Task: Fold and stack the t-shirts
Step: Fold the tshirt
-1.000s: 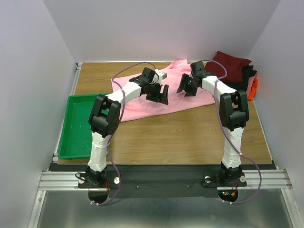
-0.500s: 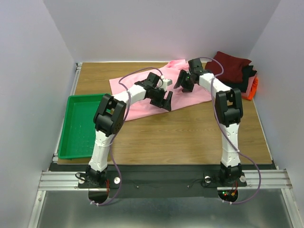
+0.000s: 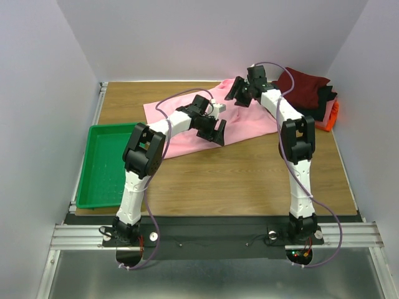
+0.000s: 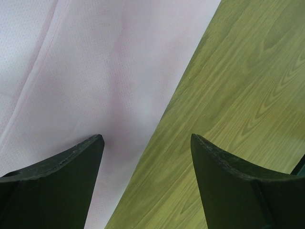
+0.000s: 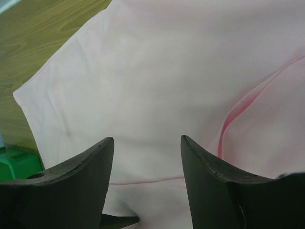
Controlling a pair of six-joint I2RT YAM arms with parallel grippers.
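Wood table (image 3: pixel 249 180), bare grain across the near half. At near-left sits a green tray (image 3: pixel 103 165), just beside the left arm. Next in, the left gripper (image 3: pixel 216 131) hangs over the near hem of the pink t-shirt (image 3: pixel 249 121). Its jaws are spread wide with nothing between them. The wrist view shows one finger above cloth and the other above wood, with the hem running between. Can't tell if the tips touch down.

The pink t-shirt lies spread out, unfolded, skewed across the middle and far table, with a few creases. Over its far part is the right gripper (image 3: pixel 240 93), jaws parted and empty, only pink cloth below.

In the far-right corner is a pile: dark red shirt (image 3: pixel 305 87) on top, black shirt (image 3: pixel 324 103) under it, orange-red shirt (image 3: pixel 332 115) poking out on the right. It's near the pink t-shirt's right end, but the right arm hides whether they touch.
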